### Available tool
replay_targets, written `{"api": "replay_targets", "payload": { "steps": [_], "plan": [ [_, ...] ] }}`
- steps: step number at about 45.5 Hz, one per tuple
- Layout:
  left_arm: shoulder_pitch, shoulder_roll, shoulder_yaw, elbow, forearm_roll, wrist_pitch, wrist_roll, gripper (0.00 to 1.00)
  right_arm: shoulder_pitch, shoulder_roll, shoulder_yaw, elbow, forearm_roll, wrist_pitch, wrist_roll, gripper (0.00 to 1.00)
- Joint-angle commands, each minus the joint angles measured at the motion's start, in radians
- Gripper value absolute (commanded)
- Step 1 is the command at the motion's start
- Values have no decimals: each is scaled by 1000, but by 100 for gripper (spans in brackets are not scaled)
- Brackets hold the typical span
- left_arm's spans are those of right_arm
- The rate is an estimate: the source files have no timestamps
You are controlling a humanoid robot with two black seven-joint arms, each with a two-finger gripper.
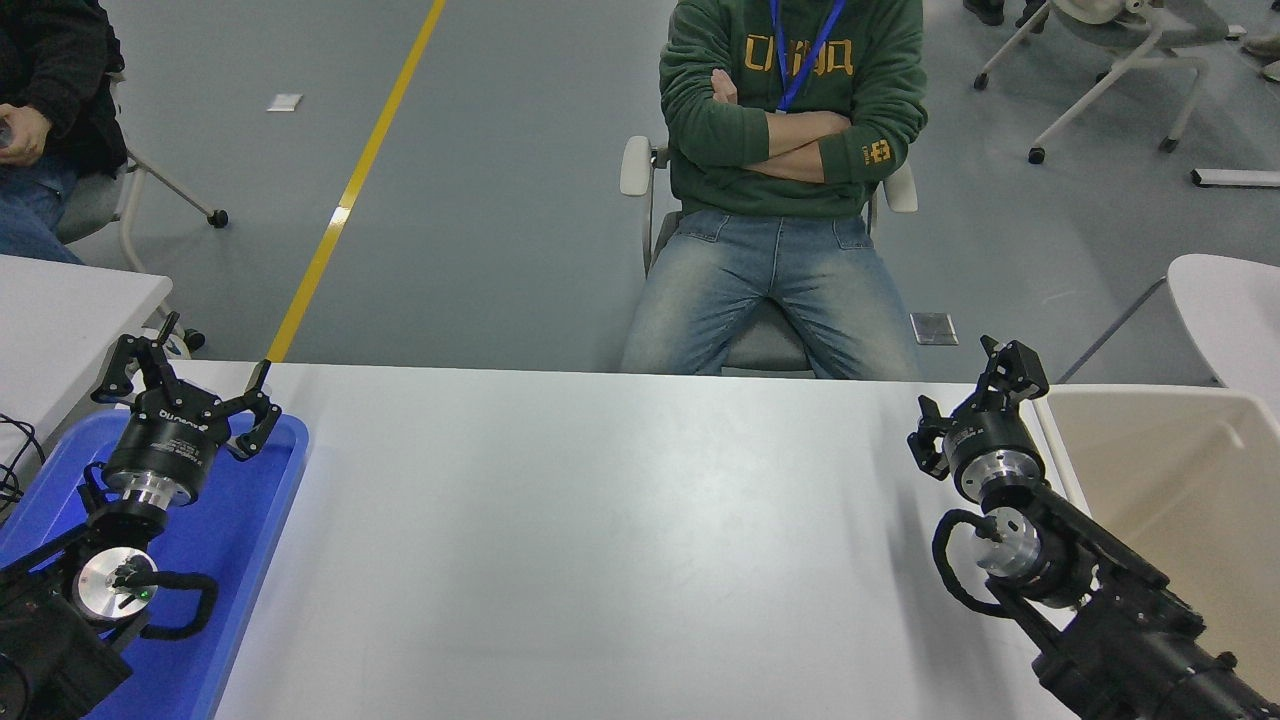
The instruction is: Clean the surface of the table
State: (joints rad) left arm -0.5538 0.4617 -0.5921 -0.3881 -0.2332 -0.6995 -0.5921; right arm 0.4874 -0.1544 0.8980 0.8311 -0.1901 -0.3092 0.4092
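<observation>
The table surface (640,520) is a wide matte white top with nothing lying on it. My right gripper (972,402) hangs open and empty over the table's far right part, next to the beige tray's left rim. Its arm comes in from the lower right corner. My left gripper (190,385) is parked open and empty over the far end of the blue tray at the left.
A blue tray (245,560) lies along the table's left edge and a beige tray (1160,470) along its right edge. A person (790,150) with folded arms sits at the far side. A small white table (60,310) stands at the left.
</observation>
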Motion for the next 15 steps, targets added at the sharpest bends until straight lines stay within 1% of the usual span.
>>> {"api": "replay_targets", "payload": {
  "steps": [1, 15],
  "plan": [
    [0, 0, 0, 0, 0, 0, 0, 100, 5, 52, -8, -47, -6, 9, 23, 100],
    [0, 0, 0, 0, 0, 0, 0, 100, 10, 47, -24, -46, -14, 7, 23, 100]
  ]
}}
